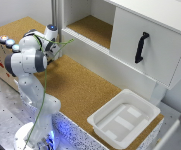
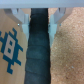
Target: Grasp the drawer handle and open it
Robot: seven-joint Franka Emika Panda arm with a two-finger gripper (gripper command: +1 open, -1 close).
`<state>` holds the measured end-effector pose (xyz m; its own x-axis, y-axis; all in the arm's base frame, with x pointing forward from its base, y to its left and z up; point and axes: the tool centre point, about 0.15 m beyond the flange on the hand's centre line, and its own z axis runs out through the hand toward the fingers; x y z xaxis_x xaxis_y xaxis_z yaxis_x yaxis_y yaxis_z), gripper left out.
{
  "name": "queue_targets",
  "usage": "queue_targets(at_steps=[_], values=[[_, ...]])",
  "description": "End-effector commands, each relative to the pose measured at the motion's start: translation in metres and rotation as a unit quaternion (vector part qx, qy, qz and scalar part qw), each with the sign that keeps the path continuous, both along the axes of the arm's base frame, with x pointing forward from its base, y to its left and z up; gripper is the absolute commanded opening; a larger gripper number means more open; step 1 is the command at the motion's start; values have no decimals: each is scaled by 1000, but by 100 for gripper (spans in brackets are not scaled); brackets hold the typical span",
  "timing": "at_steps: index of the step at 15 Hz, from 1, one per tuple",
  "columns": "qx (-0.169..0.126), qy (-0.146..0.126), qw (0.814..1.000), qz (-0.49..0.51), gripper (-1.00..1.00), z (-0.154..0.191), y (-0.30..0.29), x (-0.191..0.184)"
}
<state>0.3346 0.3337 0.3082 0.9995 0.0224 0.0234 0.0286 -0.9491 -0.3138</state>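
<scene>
- Door handle (image 1: 141, 47): black, slightly wavy bar, fixed at both ends, standing nearly upright on the flat white sliding door of the cabinet (image 1: 155, 42), toward the exterior view's right. Placed upright, so probably meant for a grip from the side, with one finger on each side of the bar.
- Sliding door at the right, the cabinet's left part open; task judged under way.
- Claw (image 2: 39, 22): in the wrist view two pale fingers (image 2: 21, 20) with a dark thing held between them; judged mostly closed, on the drawer handle.
- In the exterior view, claw hard to see behind the white arm (image 1: 27, 62); arm folded at the exterior view's left, well apart from the door handle, by the brown box.
- Below the claw in the wrist view: brown cardboard with a blue print (image 2: 10, 47) on one side, cork surface on the other; camera looking straight down, so door handle not in this view.
- Cork counter (image 1: 80, 87) between arm and sliding door bare.
- Shallow white tray (image 1: 124, 118) near the counter edge, below the sliding door.
- Next move, as a judgement: keep hold of the dark handle and pull it away from the brown box.
</scene>
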Motion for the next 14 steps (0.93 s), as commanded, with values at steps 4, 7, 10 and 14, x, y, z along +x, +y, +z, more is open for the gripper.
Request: queue_targets(at_steps=[4,7,10,14], values=[[66,14,998,2,-100,-50,-71,2],[64,18,998,-3,-100,-56,-85,5],[64,18,998,-12,-100,-58,-99,5],[59,21,998,-26,-100,-62,-125,5]])
